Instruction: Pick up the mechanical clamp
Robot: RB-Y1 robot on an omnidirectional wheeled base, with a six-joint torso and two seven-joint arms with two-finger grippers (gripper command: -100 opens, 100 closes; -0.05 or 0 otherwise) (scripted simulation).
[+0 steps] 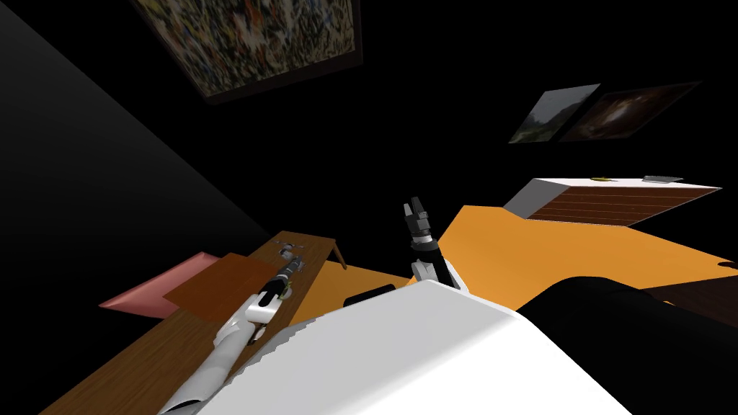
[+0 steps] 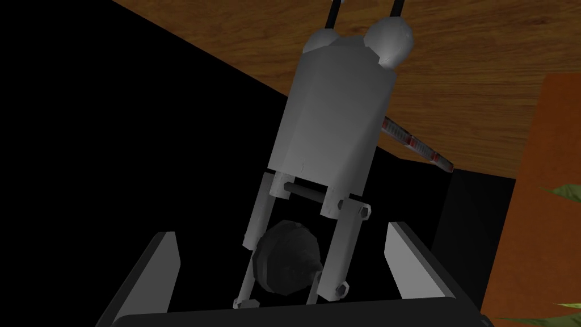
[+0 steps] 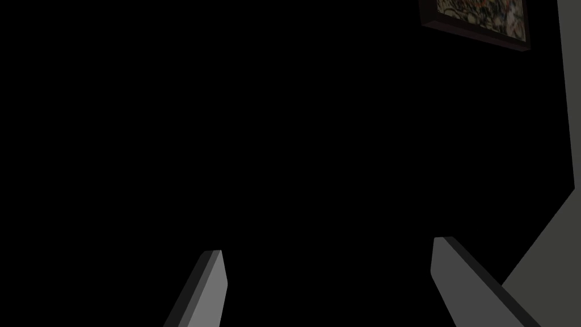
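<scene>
Jaws spread astride the clamp, left arm outstretched.

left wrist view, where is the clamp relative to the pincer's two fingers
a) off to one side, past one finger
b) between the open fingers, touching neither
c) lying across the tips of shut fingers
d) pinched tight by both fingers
b: the clamp has its knobbed end between the fingers of the left pincer, which stand wide apart with a dark gap on each side of it.
</scene>
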